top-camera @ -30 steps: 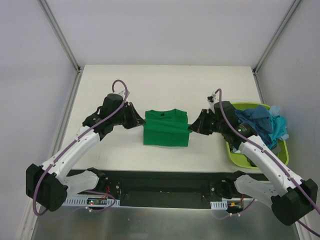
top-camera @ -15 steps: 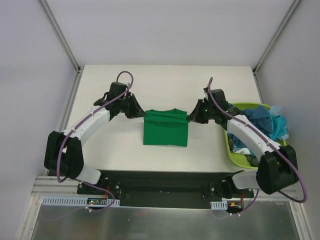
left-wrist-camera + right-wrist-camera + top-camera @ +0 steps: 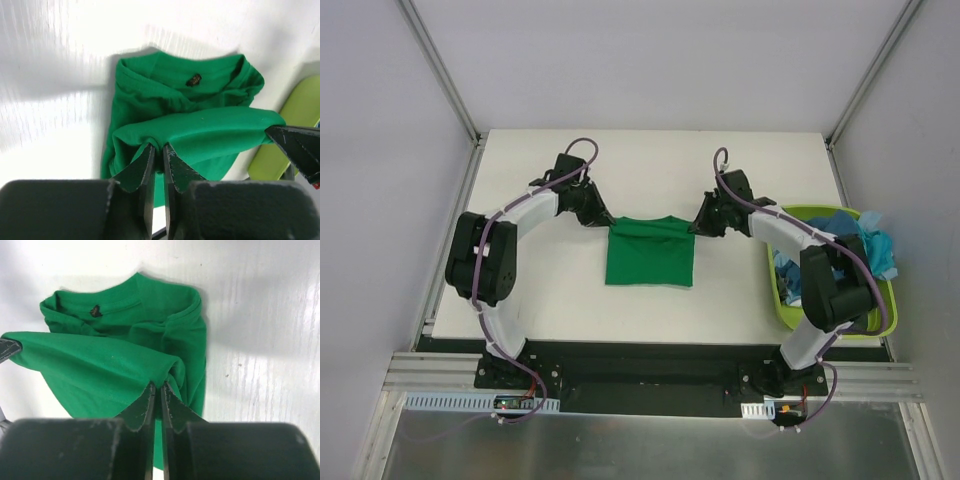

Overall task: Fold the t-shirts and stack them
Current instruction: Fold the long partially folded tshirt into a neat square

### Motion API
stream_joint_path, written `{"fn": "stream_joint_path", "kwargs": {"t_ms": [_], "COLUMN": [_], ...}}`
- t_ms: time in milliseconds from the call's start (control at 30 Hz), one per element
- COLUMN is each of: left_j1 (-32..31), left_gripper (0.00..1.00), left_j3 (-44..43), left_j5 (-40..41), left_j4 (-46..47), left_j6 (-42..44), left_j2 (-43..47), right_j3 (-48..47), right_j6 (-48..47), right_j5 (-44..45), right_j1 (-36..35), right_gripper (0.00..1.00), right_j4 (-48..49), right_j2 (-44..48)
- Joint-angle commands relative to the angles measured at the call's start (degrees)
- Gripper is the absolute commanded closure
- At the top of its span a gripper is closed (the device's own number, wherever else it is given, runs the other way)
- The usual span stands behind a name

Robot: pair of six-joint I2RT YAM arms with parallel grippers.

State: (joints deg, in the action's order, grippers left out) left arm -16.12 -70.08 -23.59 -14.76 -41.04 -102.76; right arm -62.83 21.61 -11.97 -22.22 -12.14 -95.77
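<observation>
We have the left fingers (image 3: 149, 156) pinched shut on a raised fold of the green shirt (image 3: 649, 255) at its left side, and the right fingers (image 3: 151, 395) pinched just as tight on the same fold at its right side. Between them the cloth stretches as a lifted band across the shirt, close to the collar end. The shirt lies mid-counter between our two arms, with its collar toward the back and its near hem flat. Bare counter (image 3: 650, 160) lies beyond the collar up to the back edge, on the left as far as the left edge, and in a strip along the front edge. On the right we have less room: the basket (image 3: 885, 322) stands at the counter's right edge, apart from the shirt, heaped with teal and turquoise shirts (image 3: 842, 240) that spill over its far rim. Our right arm's elbow hangs over the basket, and both forearms curve in from the sides to the shirt's far corners.
</observation>
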Motion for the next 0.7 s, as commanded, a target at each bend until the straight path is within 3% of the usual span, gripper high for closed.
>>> {"fn": "stream_joint_path", "kwargs": {"t_ms": [0,100,133,167,233,267,300,367,500,533,667], "left_j1": [1.18,1.27,1.27,1.27,1.27,1.18,1.18,0.74,-1.36,-1.98,-3.22], "left_gripper": [0.83,0.53,0.43,0.33,0.21,0.15,0.1,0.01,0.01,0.01,0.01], "left_j3": [-5.93,-7.87,-7.96,-7.79,-7.0,-6.39,-5.77,-3.41,-0.85,-1.19,-6.1], "left_j5": [0.57,-0.4,-0.57,-0.4,-0.49,-0.49,-0.66,-1.27,-4.87,-6.19,-9.53], "left_j4": [0.79,0.79,0.79,0.79,0.79,0.79,0.88,0.79,1.49,1.93,2.2], "left_j6": [2.98,3.94,4.21,4.38,5.0,5.18,5.53,6.32,8.86,9.3,9.14], "left_j2": [-4.02,-5.17,-4.91,-4.3,-2.37,-0.62,0.62,3.6,6.43,6.0,0.56], "right_j3": [-2.83,-4.23,-4.58,-4.85,-5.2,-5.11,-4.85,-3.89,0.33,1.12,-0.62], "right_j6": [1.16,1.16,0.98,0.63,-0.42,-0.6,-1.12,-2.61,-3.76,-3.76,-3.15], "right_j5": [5.36,7.13,7.13,7.05,7.05,7.31,7.92,6.79,-0.74,-4.0,-12.37], "right_j1": [0.51,0.51,0.42,0.42,0.51,0.42,0.25,-0.1,-1.77,-2.39,-4.23], "right_gripper": [0.91,0.85,0.77,0.58,0.42,0.25,0.17,0.12,0.09,0.04,0.0], "right_j4": [3.7,3.62,3.53,3.35,2.74,2.22,1.6,0.63,4.74,6.76,11.87], "right_j2": [-1.61,-2.58,-2.58,-2.41,-1.36,-0.57,0.57,2.68,6.11,6.29,2.0]}}
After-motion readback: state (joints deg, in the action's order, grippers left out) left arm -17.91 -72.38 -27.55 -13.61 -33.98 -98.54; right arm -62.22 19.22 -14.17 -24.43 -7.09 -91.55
